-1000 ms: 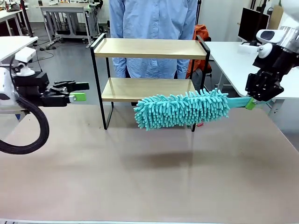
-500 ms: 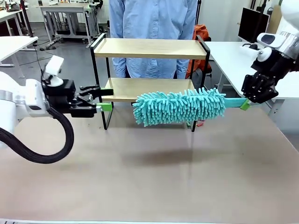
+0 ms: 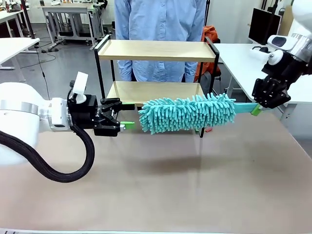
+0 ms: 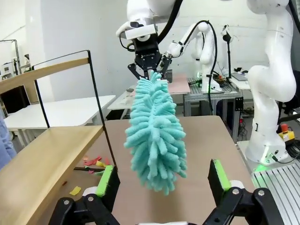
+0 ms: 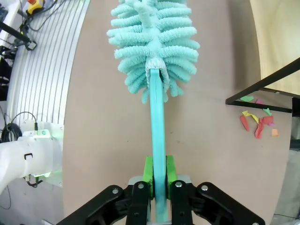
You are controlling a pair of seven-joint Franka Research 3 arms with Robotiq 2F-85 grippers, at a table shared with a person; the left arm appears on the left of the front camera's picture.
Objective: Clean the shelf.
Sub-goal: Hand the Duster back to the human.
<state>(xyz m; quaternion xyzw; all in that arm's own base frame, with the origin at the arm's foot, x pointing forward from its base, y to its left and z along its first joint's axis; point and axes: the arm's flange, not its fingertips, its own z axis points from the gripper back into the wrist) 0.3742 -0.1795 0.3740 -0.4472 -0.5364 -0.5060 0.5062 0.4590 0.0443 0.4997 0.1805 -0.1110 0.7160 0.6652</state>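
The shelf stands at the table's far side, with two light wooden boards in a black frame. My right gripper is shut on the handle of a teal fluffy duster, which hangs level in front of the lower board. In the right wrist view the green pads clamp the duster handle below the duster head. My left gripper is open just left of the duster's tip. In the left wrist view its fingers flank the duster, with the shelf board at left.
Small coloured paper scraps lie on the table by the shelf's leg; the scraps also show beside the lower board. A person in a blue shirt stands behind the shelf. A white table is at the right.
My left arm has reached rightward across the table until its open gripper sits at the duster's tip. The right gripper with the duster shifted slightly left, then held still.
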